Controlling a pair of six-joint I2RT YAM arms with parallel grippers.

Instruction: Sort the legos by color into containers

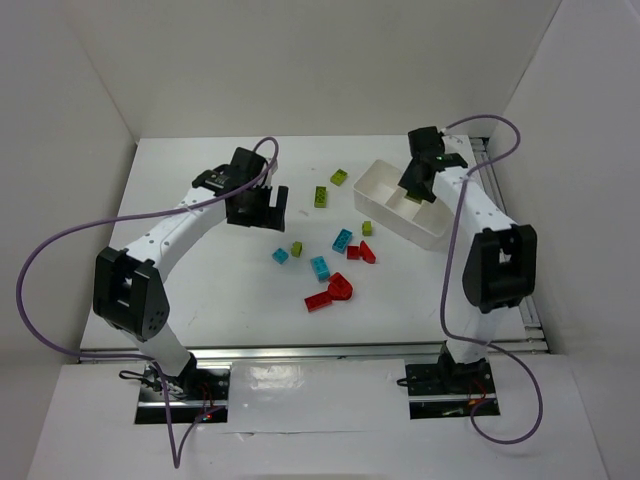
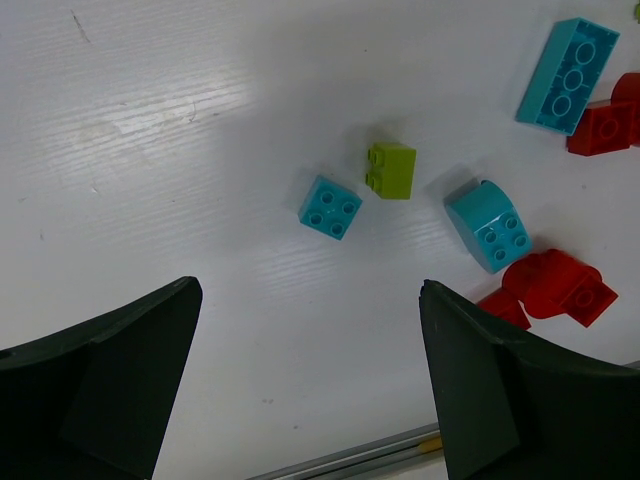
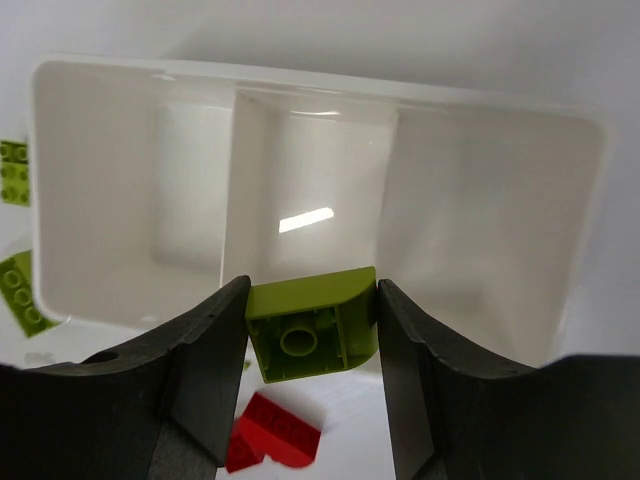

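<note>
1. The right gripper (image 3: 312, 300) pinches a lime green brick (image 3: 318, 345) by two opposite sides. The brick hangs free underneath, which should let it drop cleanly.
2. The brick sits over the near edge of the white tray (image 3: 120, 75), roughly in line with the middle section (image 3: 310, 200). All three sections look bare, so I judge this to be the first brick in, and wherever it lands becomes the place for green.
3. The left gripper (image 2: 308, 330) hangs spread wide with nothing in it, over a small blue brick (image 2: 330, 207) and a green one (image 2: 391, 170). It looks ready for a pick.
4. Red bricks (image 1: 330, 292) and the others lie loose on the table (image 1: 200, 300), unsorted.
</note>
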